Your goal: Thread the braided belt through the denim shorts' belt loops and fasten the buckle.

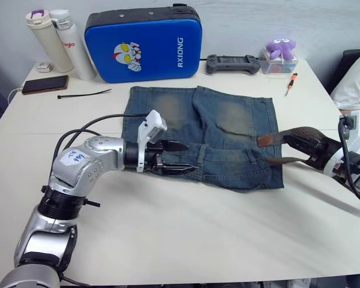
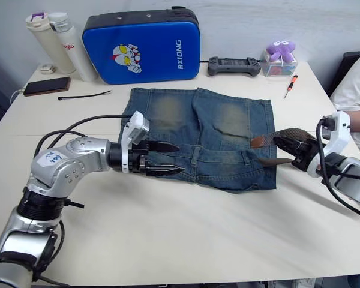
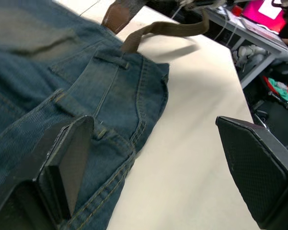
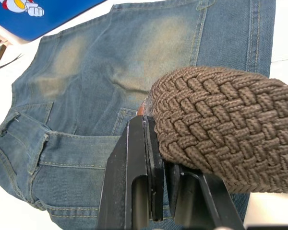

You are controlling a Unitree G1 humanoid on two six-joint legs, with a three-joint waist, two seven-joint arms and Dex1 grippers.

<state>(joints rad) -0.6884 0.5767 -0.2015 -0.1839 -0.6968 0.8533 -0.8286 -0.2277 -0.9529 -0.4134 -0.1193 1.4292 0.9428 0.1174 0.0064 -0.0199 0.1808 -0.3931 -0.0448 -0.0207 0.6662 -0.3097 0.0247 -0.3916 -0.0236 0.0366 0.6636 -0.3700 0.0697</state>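
Gripping the braided belt [image 2: 291, 137], the right gripper [image 2: 286, 150] has its two black fingers pressed together on the woven strap at the right edge of the white table [image 2: 186, 240]. In the right wrist view the braid bulges over the closed fingers [image 4: 134, 163]. From the grip, a tan leather end piece [image 2: 258, 141] points toward the denim shorts [image 2: 216, 129] and lies at their right hem; a second strap end lies just below it, also at that edge.

The left gripper [image 2: 165, 159] sits at the opposite side of the shorts, over the waistband [image 2: 222, 171], with its fingers spread apart. The left wrist view shows one finger [image 3: 69, 158] over the denim and the other [image 3: 259, 167] above bare table, nothing between them. A belt loop [image 2: 195, 155] stands on the waistband just beyond the fingertips; another [image 2: 248, 157] sits nearer the belt. No belt passes through either one.

The shorts lie flat, waistband toward the robot, legs toward the far edge.

Containers at the far edge:
- blue case [image 2: 143, 45], upright, closed.
- two white bottles [image 2: 63, 45], capped, beside the case.
- clear box [image 2: 279, 65], with a purple plush toy [image 2: 281, 49] on top; contents cannot be told.

A black controller [image 2: 233, 65], a screwdriver [image 2: 289, 84], a phone [image 2: 45, 85] and a black cable tie [image 2: 84, 95] lie nearby.
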